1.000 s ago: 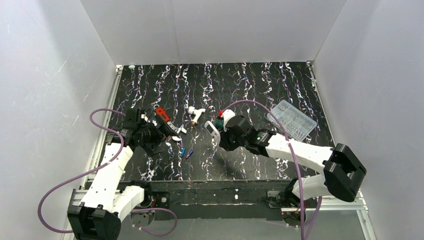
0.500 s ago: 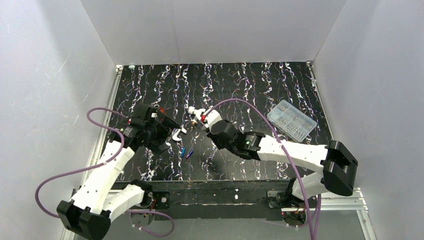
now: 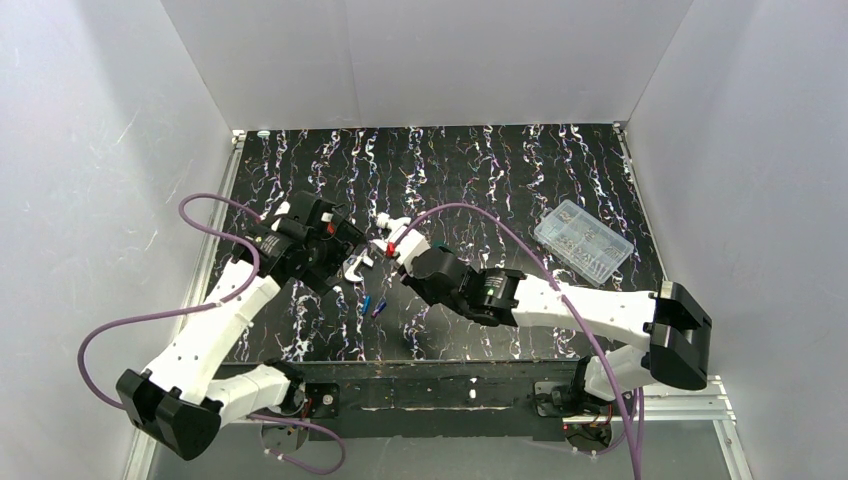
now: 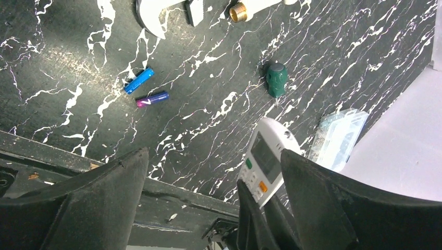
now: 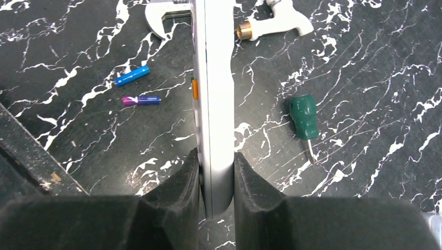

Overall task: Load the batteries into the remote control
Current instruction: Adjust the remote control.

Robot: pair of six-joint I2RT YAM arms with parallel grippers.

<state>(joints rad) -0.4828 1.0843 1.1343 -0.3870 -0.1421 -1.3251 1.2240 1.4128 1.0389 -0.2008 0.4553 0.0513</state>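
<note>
The remote control (image 5: 212,104) is pinched edge-on in the right end effector (image 5: 215,164), off the worktop (image 5: 365,78). The batteries (image 5: 133,75) lie to its left, crosswise, near the spread, empty left end effector (image 4: 213,156).

Black table (image 3: 500,170), veined with white streaks, and a green-handled screwdriver (image 5: 303,117) lies flat on it, short metal shaft showing at one end. Not far off there's a white pipe fitting (image 5: 273,23) with a brass threaded end, and near that a silvery wrench (image 5: 159,18), its mouth open. Well apart, out to the right, sits a clear plastic box (image 3: 583,241), compartments showing through.
</note>
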